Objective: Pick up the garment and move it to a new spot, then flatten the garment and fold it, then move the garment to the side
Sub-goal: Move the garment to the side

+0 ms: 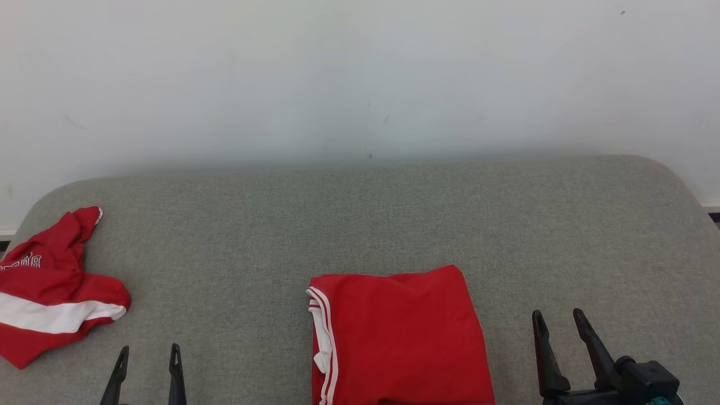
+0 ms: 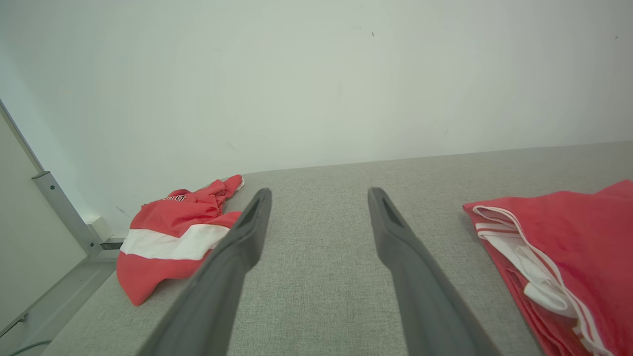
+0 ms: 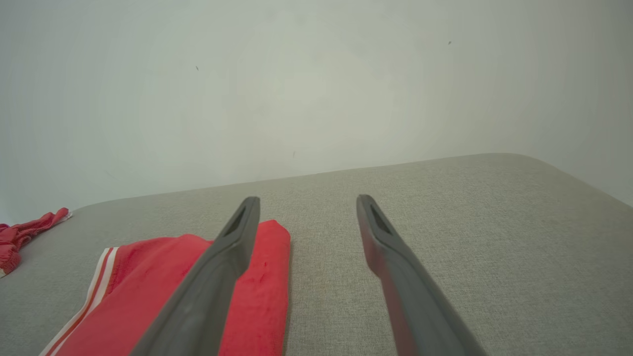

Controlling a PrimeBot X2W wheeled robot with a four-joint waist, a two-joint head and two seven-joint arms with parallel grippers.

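Over the grey tabletop (image 1: 394, 214), left jaws and right jaws stand wide apart, empty. The folded red garment (image 1: 399, 337) lies between them, untouched.

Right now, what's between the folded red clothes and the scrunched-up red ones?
Mostly bare grey cushion. In the head view the open left end effector pokes up between the folded garment and the crumpled garment, touching neither.

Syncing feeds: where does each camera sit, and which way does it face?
Head view: from the head, down onto the grey surface; left fingers, right fingers at bottom.
Left wrist view: from that wrist, along its open fingers toward the wall.
Right wrist view: from that wrist, along its open fingers; folded garment lower left.
All share the folded garment.
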